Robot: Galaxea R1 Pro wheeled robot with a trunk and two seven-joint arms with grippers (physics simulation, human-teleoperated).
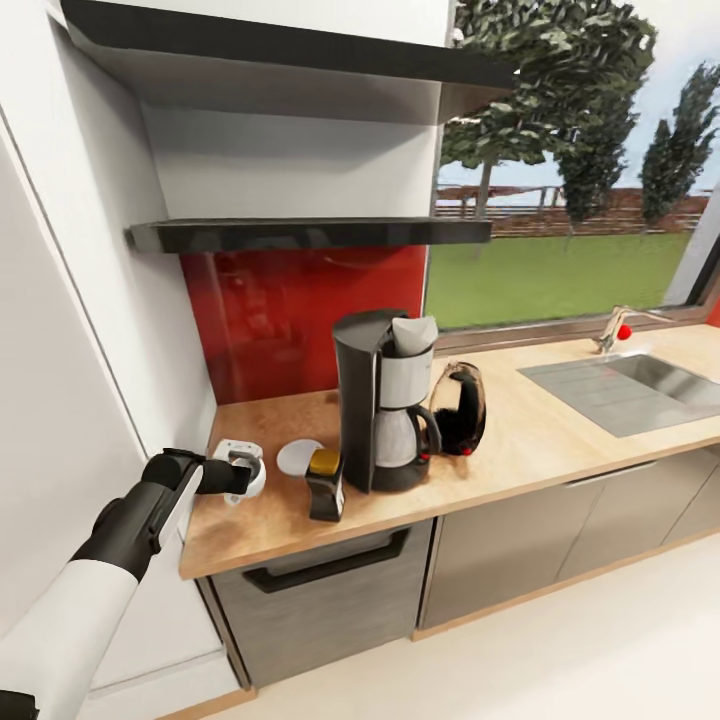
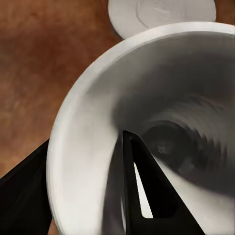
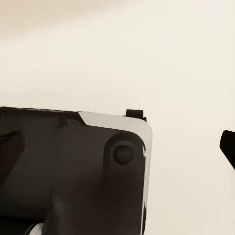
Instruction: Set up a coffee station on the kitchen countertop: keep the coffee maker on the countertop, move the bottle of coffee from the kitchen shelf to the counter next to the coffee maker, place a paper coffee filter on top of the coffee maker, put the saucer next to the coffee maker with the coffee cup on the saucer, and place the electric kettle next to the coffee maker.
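Observation:
The white coffee cup [image 1: 252, 484] sits low over the counter's left end, just left of the saucer [image 1: 298, 456]. My left gripper [image 1: 238, 463] is shut on its rim. In the left wrist view one finger [image 2: 142, 191] is inside the cup [image 2: 98, 98], the other outside, and the saucer [image 2: 161, 12] lies beyond. The bottle of coffee [image 1: 325, 484] stands in front of the coffee maker [image 1: 385, 405], which carries the paper coffee filter [image 1: 414, 334]. The electric kettle [image 1: 462, 408] stands to its right. The kitchen shelf [image 1: 310, 234] is bare. My right gripper [image 3: 117, 147] hangs open over pale floor.
A steel sink [image 1: 630, 385] and tap [image 1: 618, 328] are set in the wooden countertop [image 1: 540, 440] at the right. A white wall panel [image 1: 60, 380] stands close to my left arm. A dark drawer front [image 1: 330, 580] is below the counter's edge.

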